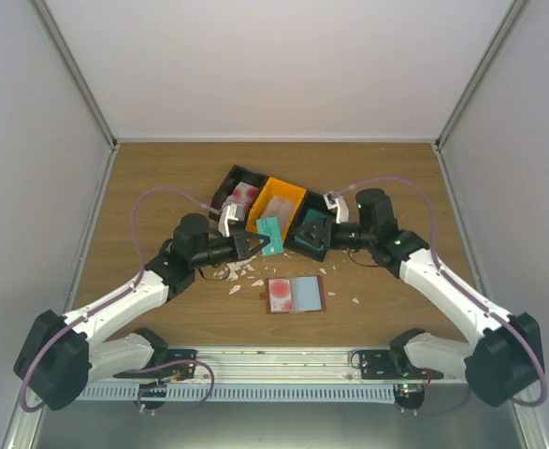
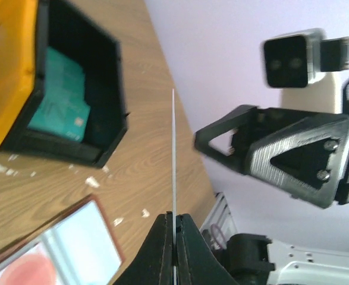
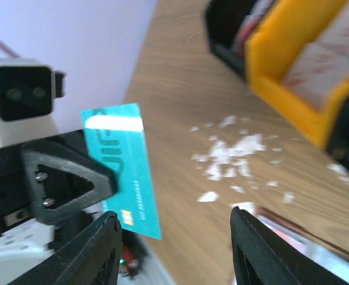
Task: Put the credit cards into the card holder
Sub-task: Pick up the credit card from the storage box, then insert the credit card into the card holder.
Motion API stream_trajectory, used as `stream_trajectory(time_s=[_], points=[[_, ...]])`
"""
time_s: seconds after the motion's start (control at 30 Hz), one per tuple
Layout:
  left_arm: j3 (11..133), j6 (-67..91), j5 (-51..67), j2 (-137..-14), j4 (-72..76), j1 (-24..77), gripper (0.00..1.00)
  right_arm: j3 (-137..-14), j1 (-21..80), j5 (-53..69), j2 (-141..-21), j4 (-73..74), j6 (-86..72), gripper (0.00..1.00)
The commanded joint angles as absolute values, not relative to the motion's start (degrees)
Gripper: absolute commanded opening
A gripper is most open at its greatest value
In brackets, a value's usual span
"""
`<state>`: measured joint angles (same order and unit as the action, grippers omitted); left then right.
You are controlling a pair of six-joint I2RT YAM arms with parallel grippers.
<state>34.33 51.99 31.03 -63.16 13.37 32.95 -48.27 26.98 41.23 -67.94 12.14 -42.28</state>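
Observation:
My left gripper (image 1: 258, 243) is shut on a teal green credit card (image 1: 271, 236) and holds it upright above the table. In the left wrist view the card (image 2: 173, 154) shows edge-on, rising from the shut gripper (image 2: 174, 221). In the right wrist view its teal face (image 3: 125, 169) faces me. My right gripper (image 1: 311, 236) is open and empty, just right of the card; it shows open in the right wrist view (image 3: 174, 228). The card holder (image 1: 296, 294) lies open flat below, one card with a red blotch (image 1: 280, 292) on its left half. More teal cards (image 2: 58, 107) lie in a black tray.
A black tray (image 1: 229, 183) with red-blotched cards, an orange tray (image 1: 280, 204) and another black tray (image 1: 301, 245) stand in a row behind. White crumbled scraps (image 1: 244, 271) litter the wood left of the holder. Enclosure walls stand on three sides.

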Motion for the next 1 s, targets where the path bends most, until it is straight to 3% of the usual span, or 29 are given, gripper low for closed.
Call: stream_trajectory(time_s=[0.0, 0.13, 0.27, 0.57, 0.77, 0.97], points=[[30.68, 49.61, 29.64, -62.87, 9.82, 33.14, 0.00, -45.61, 27.16, 21.14, -62.05, 26.83, -34.58, 0.52], [26.86, 51.40, 28.54, -63.78, 9.42, 34.49, 0.00, -42.61, 28.08, 10.40, -59.14, 33.42, -33.14, 0.55], [21.93, 55.48, 28.40, -64.68, 12.85, 36.48, 0.00, -40.62, 29.17, 7.34, -60.39, 36.25, -32.02, 0.56], [17.57, 57.10, 26.60, -65.97, 18.55, 38.50, 0.00, -35.71, 32.75, 4.69, -62.09, 30.15, -34.89, 0.55], [17.62, 57.82, 27.99, -71.79, 25.88, 40.55, 0.00, -33.17, 32.89, 2.32, -62.48, 30.93, -38.00, 0.61], [17.53, 59.50, 25.70, -77.49, 33.95, 44.29, 0.00, -26.97, 32.87, 10.02, -60.57, 24.46, -41.25, 0.66]])
